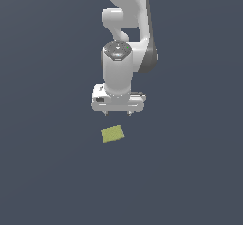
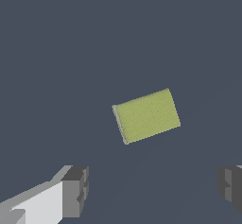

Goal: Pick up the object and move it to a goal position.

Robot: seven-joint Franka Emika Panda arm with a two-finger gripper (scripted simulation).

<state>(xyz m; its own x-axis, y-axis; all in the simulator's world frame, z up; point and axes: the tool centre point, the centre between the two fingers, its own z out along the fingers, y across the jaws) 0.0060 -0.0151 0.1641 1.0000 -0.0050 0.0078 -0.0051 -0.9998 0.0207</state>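
**A:** Where is the block [image 1: 112, 134] sitting relative to the end effector [image 1: 117, 113]?

**B:** In the exterior view it is lying a little below the middle of the frame, on the dark tabletop [image 1: 42, 172]. The end effector is hanging just above it in the picture and slightly toward the frame's right, so the block is lying down and a touch left of the fingertips. The two are apart; nothing is touching the block.

**A:** And its long axis?

**B:** It is running roughly across the frame in both views, tilted so that the right end is sitting higher than the left. In the wrist view the block [image 2: 146, 116] is showing near the centre, slightly right, and the two fingers [image 2: 75, 190] are appearing at the lower edge, one at lower left and one at lower right.

**A:** So the block is not yet lying between them?

**B:** Not as pictured. I am judging that the coming move is asking for a short shift toward the block, a small turn of the wrist so the fingers are closing across its narrow side, then a descent.

**A:** What is the end effector doing?

**B:** Its fingers are standing wide apart, much wider than the block, and they are holding nothing.
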